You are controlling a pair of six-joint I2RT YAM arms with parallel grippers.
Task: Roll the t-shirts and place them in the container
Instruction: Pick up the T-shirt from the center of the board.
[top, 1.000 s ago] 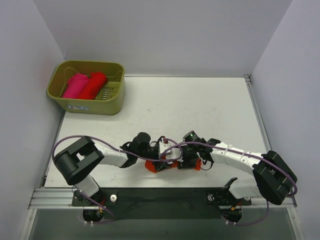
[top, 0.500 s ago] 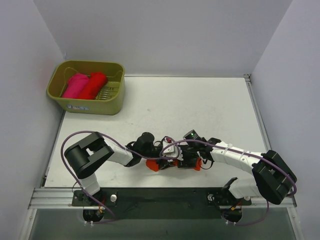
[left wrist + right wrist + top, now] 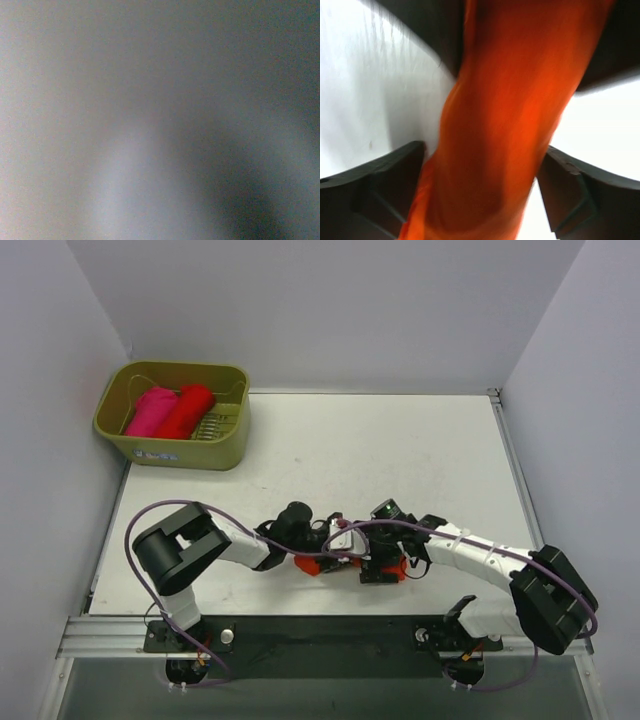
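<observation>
An orange-red t-shirt (image 3: pixel 312 566), rolled into a short bundle, lies on the white table near its front edge, mostly hidden under both wrists. In the right wrist view the orange roll (image 3: pixel 510 125) runs between my right gripper's (image 3: pixel 482 150) dark fingers. They stand wide on either side of it, and a sliver of table shows beside the left finger. My right gripper (image 3: pixel 378 565) sits over the roll's right part. My left gripper (image 3: pixel 330 548) reaches in from the left, its jaws hidden. The left wrist view is a grey blur.
An olive-green basket (image 3: pixel 180 452) stands at the far left corner of the table (image 3: pixel 400 450). It holds a rolled deeper red t-shirt (image 3: pixel 188 410) and a rolled magenta t-shirt (image 3: pixel 150 410). White walls close in on the left, back and right.
My left arm has slid to the right, bringing its wrist closer to the right gripper over the roll. My right wrist has stayed almost in place.
</observation>
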